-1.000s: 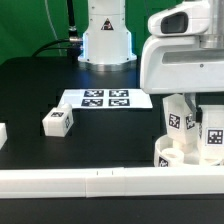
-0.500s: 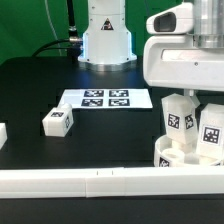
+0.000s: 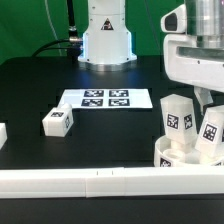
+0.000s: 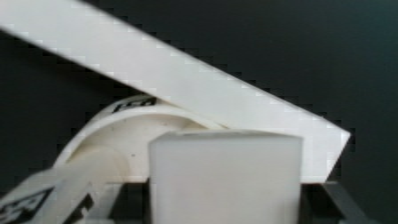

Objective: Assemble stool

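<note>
Nearest runs a long white rail [image 3: 90, 180] along the table's front edge. Just behind it, at the exterior view's right, the seat [image 3: 175, 158] lies almost against the rail, with two tagged legs standing in it. The left standing leg [image 3: 178, 120] is free. The right standing leg [image 3: 211, 132] is partly cut off by the frame edge, and the gripper [image 3: 207, 97] sits on its top.

The exterior view shows a finger below the wrist housing. The wrist view shows that leg's blank end [image 4: 222, 175] filling the gap between two dark fingers, which are closed on it. That view also shows the seat's curved rim [image 4: 111, 135] and the rail [image 4: 178, 70] close beyond.

At the exterior view's left a loose leg [image 3: 57, 121] lies on its side, well apart from the seat. A white piece [image 3: 3, 133] is cut off at the edge, and I cannot tell what it is. Bare black table [image 3: 115, 135] between the loose leg and the seat leaves open room. Farther back lies the marker board [image 3: 105, 98], and behind it stands the robot base [image 3: 105, 40].
</note>
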You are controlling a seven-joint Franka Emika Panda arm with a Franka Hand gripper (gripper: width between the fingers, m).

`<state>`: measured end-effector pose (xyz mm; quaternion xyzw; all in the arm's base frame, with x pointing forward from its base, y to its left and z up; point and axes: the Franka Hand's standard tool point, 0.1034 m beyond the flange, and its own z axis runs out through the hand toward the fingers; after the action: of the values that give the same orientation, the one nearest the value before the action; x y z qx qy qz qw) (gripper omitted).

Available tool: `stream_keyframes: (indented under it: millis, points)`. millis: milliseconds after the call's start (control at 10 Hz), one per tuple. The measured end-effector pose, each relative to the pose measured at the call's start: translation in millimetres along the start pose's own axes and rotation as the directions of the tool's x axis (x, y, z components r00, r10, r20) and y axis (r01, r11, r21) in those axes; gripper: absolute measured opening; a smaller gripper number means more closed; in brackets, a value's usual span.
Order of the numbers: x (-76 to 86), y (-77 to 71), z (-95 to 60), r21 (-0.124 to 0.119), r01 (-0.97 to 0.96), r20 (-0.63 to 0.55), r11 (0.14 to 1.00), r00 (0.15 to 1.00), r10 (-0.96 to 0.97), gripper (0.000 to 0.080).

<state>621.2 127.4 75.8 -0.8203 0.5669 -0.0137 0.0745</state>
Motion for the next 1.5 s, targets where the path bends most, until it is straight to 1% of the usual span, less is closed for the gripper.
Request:
stream_keyframes:
  millis: [400, 500, 600, 700, 800, 900, 1100, 1300, 1400, 1500]
  points:
    - [-1.0, -0.3, 0.2, 0.005, -0.172, 0.021, 0.985, 0.985, 0.171, 0.0337]
    - [-1.3, -0.6, 0.2, 0.005, -0.245, 0.03, 0.969, 0.969, 0.245, 0.0337]
    - [-0.1, -1.2, 0.5, 0.026, -0.349, 0.044, 0.937, 0.936, 0.348, 0.0337]
    - [-1.4, -0.9, 0.3, 0.038, -0.438, 0.055, 0.898, 0.898, 0.436, 0.0337]
    - [-4.7, -2.0, 0.3, 0.044, -0.532, 0.062, 0.846, 0.846, 0.529, 0.0337]
    - [-7.3, -1.9, 0.8, 0.04, -0.562, 0.07, 0.826, 0.826, 0.559, 0.0337]
    - [-5.4, -1.5, 0.9, 0.028, -0.672, 0.096, 0.74, 0.739, 0.667, 0.0337]
    - [-3.8, -1.1, 1.0, 0.019, -0.73, 0.106, 0.683, 0.681, 0.725, 0.0337]
    - [-4.3, -1.0, 1.3, 0.02, -0.716, 0.105, 0.698, 0.696, 0.711, 0.0337]
    - [-3.9, -1.7, -0.2, 0.025, -0.693, 0.105, 0.721, 0.719, 0.687, 0.0497]
